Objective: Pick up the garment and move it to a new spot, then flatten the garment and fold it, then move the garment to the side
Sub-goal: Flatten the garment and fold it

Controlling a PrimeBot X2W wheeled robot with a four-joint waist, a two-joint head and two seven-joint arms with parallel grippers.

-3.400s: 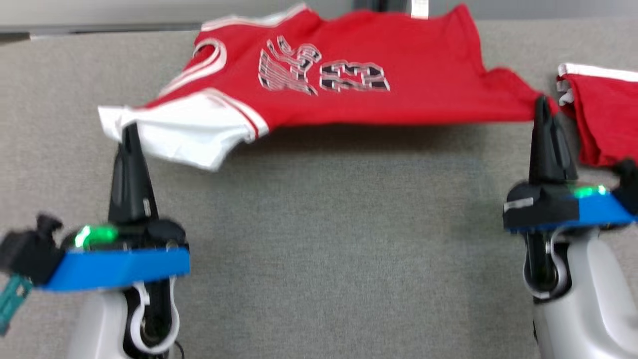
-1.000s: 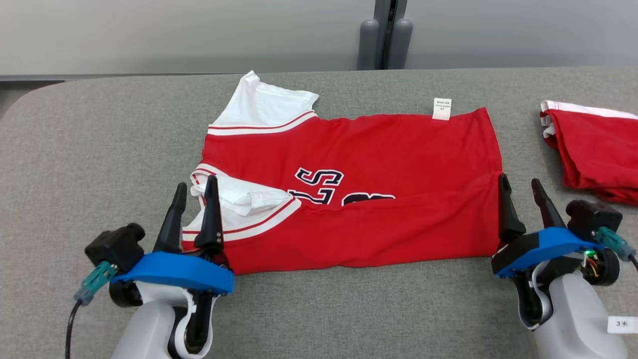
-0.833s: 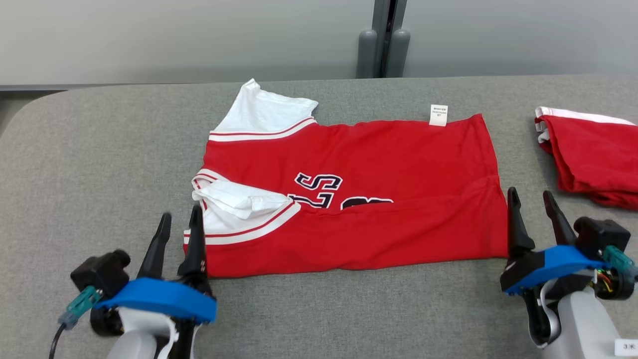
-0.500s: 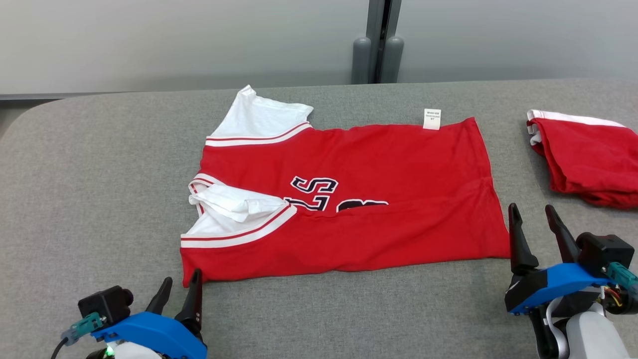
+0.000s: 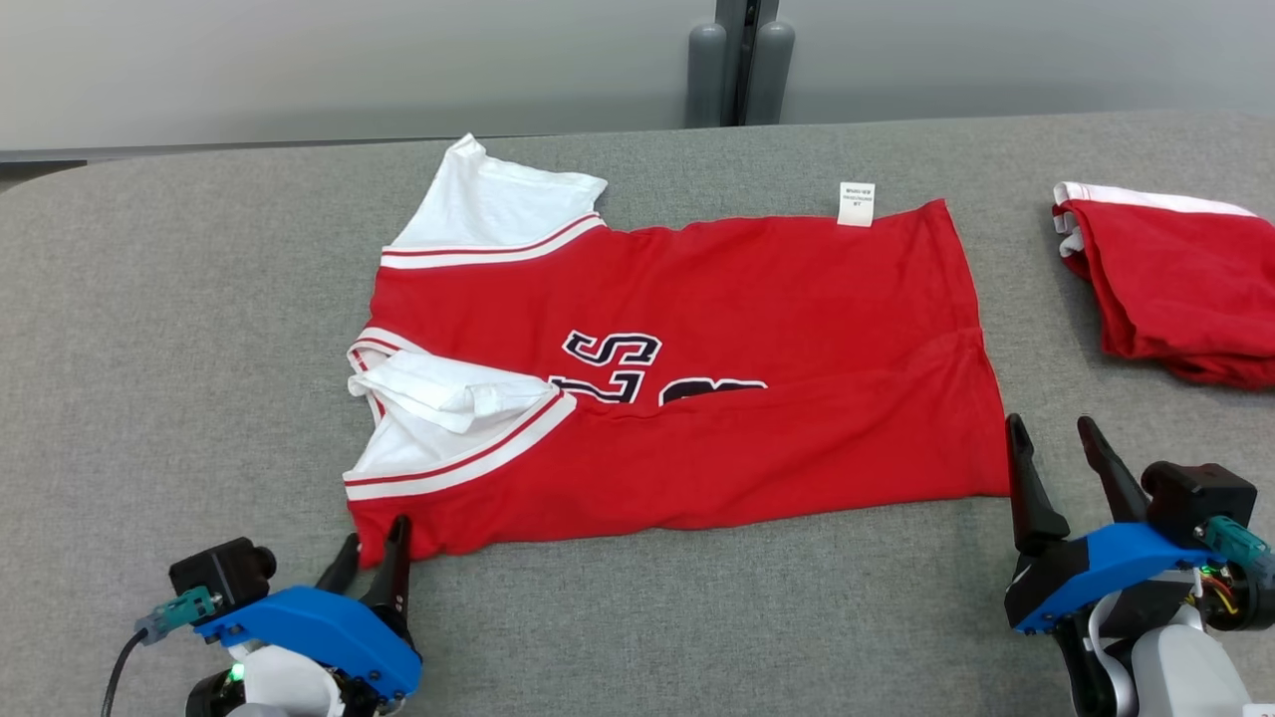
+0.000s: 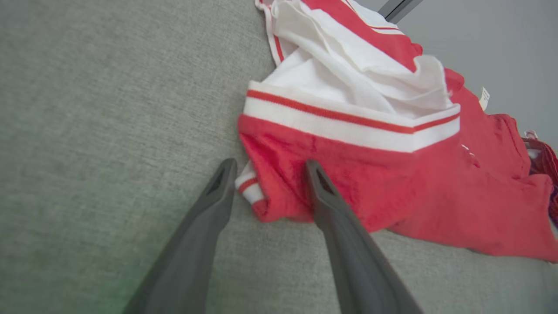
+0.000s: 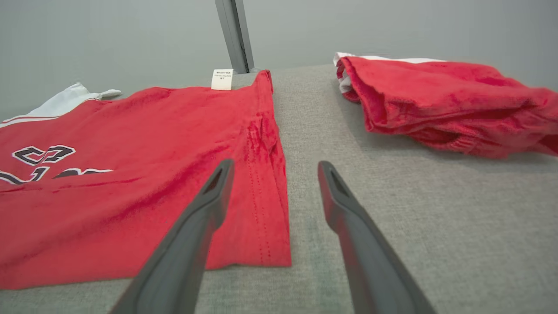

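With both tools spread wide and holding nothing, I judge the next grip to be mine to choose. The left tool (image 5: 371,538) sits low at the jersey's (image 5: 757,299) near left corner. In its wrist view that corner pokes up between the fingers of the left tool (image 6: 269,165), with one finger over the red cloth and the other over bare table (image 5: 179,329). The right tool (image 5: 1050,428) stands at the jersey's near right corner. Seen from its own wrist, the hem edge runs between the fingers of the right tool (image 7: 274,165).

The jersey lies spread across the middle of the table. Its near half is doubled over, so the lettering (image 5: 613,363) is partly covered. A white sleeve (image 5: 438,398) is bunched at its left end and a care label (image 5: 856,204) sticks out from its far edge. A second red garment (image 5: 1185,289) lies folded off its right end, apart from it.

It looks like light, limp knit to me. It should sag between two grips, and the layers could slide over each other. I'd pinch both layers at the two near corners, deep enough to get past the hem. I'd watch the loose sleeve, which may flop out.
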